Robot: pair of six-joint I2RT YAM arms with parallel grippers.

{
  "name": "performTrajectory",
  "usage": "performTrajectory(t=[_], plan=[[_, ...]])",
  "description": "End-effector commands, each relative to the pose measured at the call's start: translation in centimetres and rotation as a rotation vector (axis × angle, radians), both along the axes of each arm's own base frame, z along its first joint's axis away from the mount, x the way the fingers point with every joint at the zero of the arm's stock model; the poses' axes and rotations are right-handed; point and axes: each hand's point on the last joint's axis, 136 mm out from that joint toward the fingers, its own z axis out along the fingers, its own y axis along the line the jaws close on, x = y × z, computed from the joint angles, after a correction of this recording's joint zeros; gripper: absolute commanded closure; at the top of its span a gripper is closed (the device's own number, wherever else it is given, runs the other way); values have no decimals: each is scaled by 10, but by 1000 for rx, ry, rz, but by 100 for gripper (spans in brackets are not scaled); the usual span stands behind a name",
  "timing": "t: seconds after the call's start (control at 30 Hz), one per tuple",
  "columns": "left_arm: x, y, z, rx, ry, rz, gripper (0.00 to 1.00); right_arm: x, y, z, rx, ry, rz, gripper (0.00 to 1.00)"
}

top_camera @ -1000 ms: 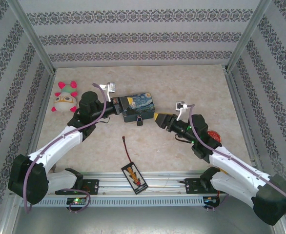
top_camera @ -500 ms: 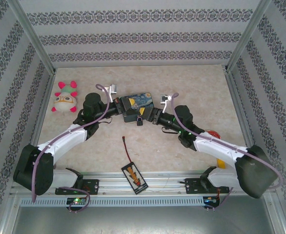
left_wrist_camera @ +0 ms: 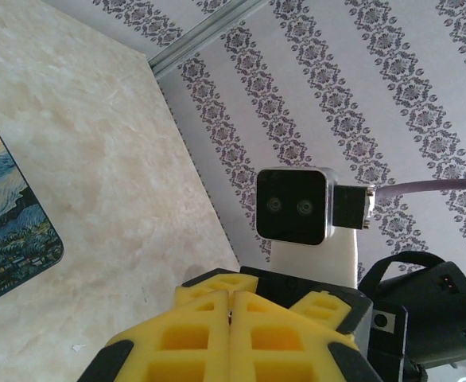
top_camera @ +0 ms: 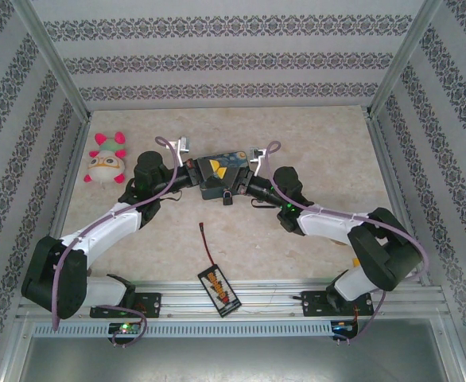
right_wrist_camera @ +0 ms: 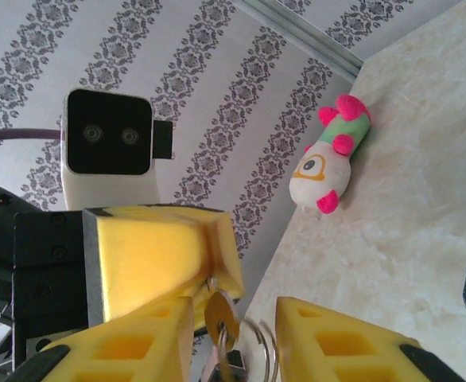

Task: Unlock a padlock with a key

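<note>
Compared with one second ago, your right gripper (right_wrist_camera: 234, 318) is reaching much further left, and its fingers are standing apart on both sides of the key (right_wrist_camera: 219, 317), which is sticking out from the tip of the left gripper (left_wrist_camera: 231, 306), whose fingers are pressing together on it. The padlock (top_camera: 227, 196) is lying where it was, touching the near edge of the painted tin (top_camera: 227, 163). The pale marbled table (top_camera: 328, 135) is carrying a plush toy (top_camera: 106, 163) at far left and a black pack (top_camera: 219, 289) near the arm bases, and striped patterned walls (top_camera: 233, 56) are enclosing it.
</note>
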Motion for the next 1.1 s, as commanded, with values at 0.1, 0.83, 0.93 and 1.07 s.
performTrajectory(t=[0.1, 0.83, 0.93, 1.07], plan=[[-2, 9, 17, -33, -60, 18, 100, -3, 0, 29, 95, -75, 28, 70], [4, 9, 18, -73, -49, 22, 100, -4, 11, 24, 107, -65, 76, 89], [4, 9, 16, -74, -46, 23, 100, -2, 11, 25, 111, -58, 68, 100], [4, 11, 15, -73, -44, 32, 100, -1, 7, 22, 111, -51, 48, 100]])
